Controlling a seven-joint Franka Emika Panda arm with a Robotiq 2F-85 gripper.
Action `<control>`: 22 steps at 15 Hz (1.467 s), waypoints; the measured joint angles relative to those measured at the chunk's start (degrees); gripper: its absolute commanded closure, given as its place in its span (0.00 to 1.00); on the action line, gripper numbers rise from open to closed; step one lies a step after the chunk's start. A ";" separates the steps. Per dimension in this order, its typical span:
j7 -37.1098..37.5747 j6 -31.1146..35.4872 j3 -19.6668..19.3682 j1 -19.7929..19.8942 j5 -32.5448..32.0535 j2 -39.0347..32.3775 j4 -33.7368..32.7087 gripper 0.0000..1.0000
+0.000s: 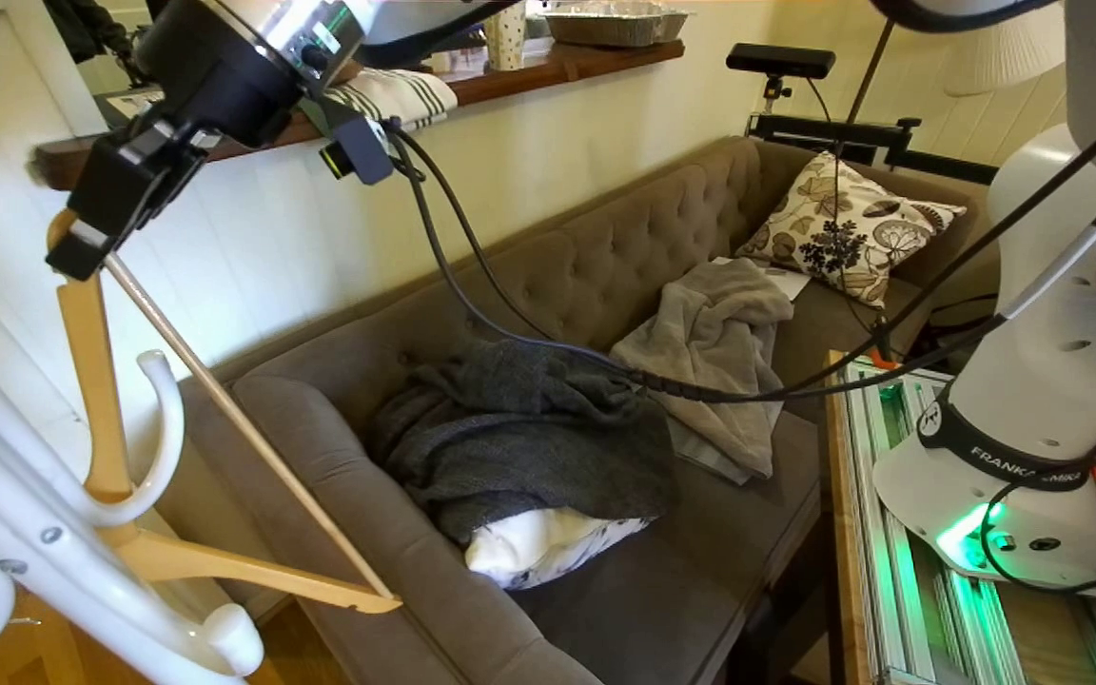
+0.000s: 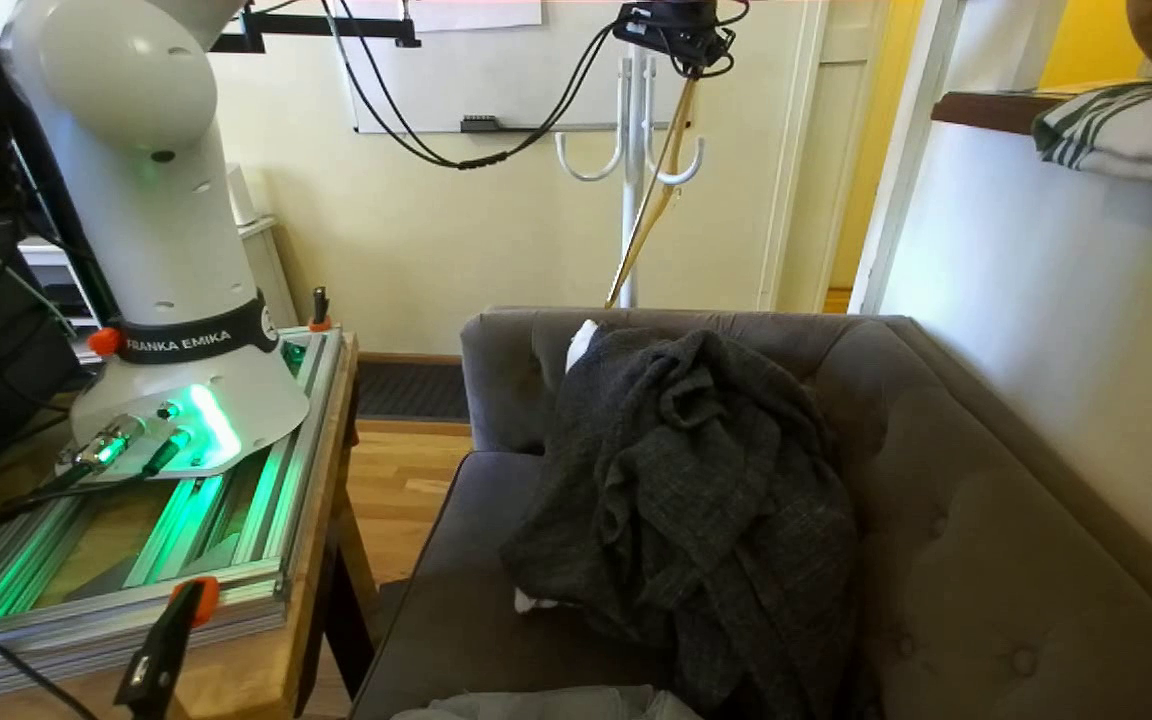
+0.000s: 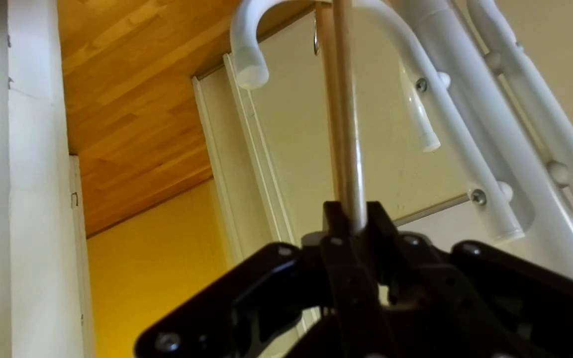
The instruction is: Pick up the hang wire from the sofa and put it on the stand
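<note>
Nearest to the wrist camera, at six o'clock, my gripper (image 3: 357, 219) is pinching one slim bar of the hanger (image 1: 196, 558). In an exterior view the hanger is slanting toward seven o'clock, beside the white stand (image 1: 63, 566), whose hook (image 1: 170, 433) is crossing before it; if they are touching, I am not able to tell. The sofa (image 1: 605, 266) is stretching toward two o'clock.

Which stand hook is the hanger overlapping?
In an exterior view, the hook at picture right: the hanger overlaps it, while the picture-left hook stands clear.
</note>
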State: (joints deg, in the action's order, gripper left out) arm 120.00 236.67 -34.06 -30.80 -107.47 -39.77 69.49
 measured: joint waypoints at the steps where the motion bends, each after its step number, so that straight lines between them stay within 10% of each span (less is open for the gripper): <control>1: 1.51 0.80 -0.21 0.00 -0.30 -0.95 -1.62 0.96; 13: 15.72 5.18 1.51 1.34 -9.23 -8.95 -16.80 0.96; 16: 17.86 5.11 3.67 2.49 -11.62 -9.48 -18.74 0.59; 22: 19.85 4.85 15.51 5.41 -23.49 -9.78 -15.98 0.22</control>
State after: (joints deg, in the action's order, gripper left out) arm 139.85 241.52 -18.55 -25.39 -130.96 -49.55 53.51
